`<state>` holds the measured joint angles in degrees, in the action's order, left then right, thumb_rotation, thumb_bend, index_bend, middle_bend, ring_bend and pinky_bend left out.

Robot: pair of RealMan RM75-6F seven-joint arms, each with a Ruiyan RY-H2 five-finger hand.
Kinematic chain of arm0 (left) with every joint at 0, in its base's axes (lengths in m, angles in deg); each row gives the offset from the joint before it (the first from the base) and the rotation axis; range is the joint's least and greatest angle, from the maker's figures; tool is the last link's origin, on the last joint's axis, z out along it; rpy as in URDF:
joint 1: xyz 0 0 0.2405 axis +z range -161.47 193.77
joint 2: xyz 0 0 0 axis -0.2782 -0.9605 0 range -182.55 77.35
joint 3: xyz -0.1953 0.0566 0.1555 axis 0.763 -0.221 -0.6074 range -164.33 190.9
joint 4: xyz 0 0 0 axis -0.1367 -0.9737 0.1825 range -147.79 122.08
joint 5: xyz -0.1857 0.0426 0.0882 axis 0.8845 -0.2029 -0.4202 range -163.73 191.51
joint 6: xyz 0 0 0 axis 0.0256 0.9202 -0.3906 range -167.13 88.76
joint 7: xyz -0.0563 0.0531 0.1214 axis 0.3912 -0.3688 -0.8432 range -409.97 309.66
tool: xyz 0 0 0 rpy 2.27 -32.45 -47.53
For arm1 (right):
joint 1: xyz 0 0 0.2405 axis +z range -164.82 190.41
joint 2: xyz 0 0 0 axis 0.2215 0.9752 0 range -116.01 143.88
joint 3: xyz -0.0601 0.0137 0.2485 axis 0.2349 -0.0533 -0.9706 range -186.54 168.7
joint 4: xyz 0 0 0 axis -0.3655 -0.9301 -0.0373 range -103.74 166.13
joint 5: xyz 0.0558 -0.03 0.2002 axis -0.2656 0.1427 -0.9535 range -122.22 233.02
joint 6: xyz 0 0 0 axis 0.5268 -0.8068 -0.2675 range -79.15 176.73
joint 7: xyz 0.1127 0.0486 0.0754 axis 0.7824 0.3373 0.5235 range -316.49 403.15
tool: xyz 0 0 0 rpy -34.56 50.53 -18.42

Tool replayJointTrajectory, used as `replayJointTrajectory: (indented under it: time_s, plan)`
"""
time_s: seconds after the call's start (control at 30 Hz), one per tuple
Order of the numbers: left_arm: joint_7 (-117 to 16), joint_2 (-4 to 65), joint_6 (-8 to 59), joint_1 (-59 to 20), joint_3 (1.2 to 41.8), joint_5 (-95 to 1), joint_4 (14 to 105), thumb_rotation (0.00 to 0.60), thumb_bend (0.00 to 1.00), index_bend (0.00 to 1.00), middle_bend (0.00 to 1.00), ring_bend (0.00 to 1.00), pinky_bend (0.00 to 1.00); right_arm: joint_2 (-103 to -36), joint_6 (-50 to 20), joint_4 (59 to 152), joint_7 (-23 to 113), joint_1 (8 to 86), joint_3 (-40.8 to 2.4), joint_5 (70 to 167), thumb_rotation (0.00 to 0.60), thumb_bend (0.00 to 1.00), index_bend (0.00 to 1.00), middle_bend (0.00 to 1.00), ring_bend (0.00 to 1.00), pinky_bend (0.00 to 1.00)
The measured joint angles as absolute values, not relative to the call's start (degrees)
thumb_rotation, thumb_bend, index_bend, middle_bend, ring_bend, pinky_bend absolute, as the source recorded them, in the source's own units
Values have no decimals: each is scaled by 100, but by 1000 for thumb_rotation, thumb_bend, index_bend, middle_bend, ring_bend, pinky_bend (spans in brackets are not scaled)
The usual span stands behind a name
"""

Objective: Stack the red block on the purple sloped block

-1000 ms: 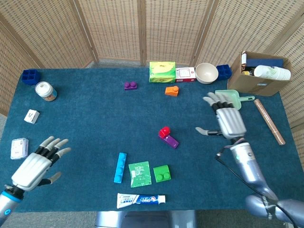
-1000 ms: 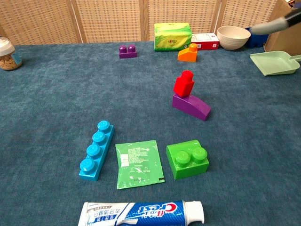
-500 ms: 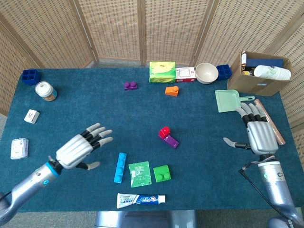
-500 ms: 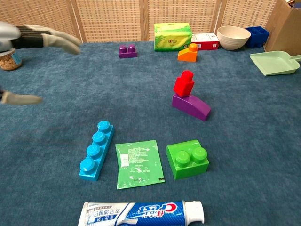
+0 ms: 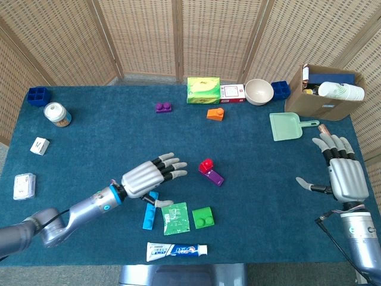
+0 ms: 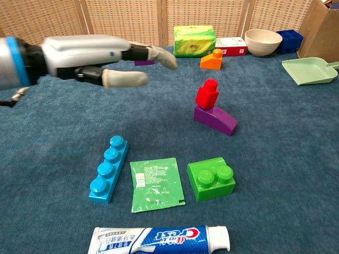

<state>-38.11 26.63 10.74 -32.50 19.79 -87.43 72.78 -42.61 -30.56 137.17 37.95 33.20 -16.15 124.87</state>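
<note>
On the blue-carpeted counter (image 5: 107, 128), a toothpaste tube (image 5: 177, 249) lies at 6 o'clock. Just above it sit a blue stud bar (image 5: 150, 212), a flat green sachet (image 5: 174, 217) and a green block (image 5: 203, 217) — side by side. Toward 12 o'clock stand a small purple brick (image 5: 163, 107), an orange block (image 5: 215, 113), a green tissue pack (image 5: 203, 89) and a white bowl (image 5: 259, 92). A mint dustpan (image 5: 283, 126) and a cardboard box (image 5: 324, 93) sit at 2 o'clock — a jar (image 5: 57, 114) at 10 o'clock.
</note>
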Motion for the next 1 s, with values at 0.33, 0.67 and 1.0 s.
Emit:
replayJointTrajectory:
  time_s: [0.33,0.67,1.0]
  plan:
    - [-3744,3627,761,-3954,2159,-8459,6356,0,267,98,1,0,0,-4128,-3047,13664,4028,3108,-1706,12546,379,17,126,93,0,20]
    - [-3455,4575,543,-4528,2255,-8112,5318,0,268,96,1,0,0,-4050,-3031,13670,4149,2937,-1750,12603,386,16,127,94,0,20]
    - [-3173,5070,496,-4810,2107,-7931,4712,0,267,97,4,0,0,-3991,-3022,13644,4271,2801,-1805,12634,385,18,128,93,0,21]
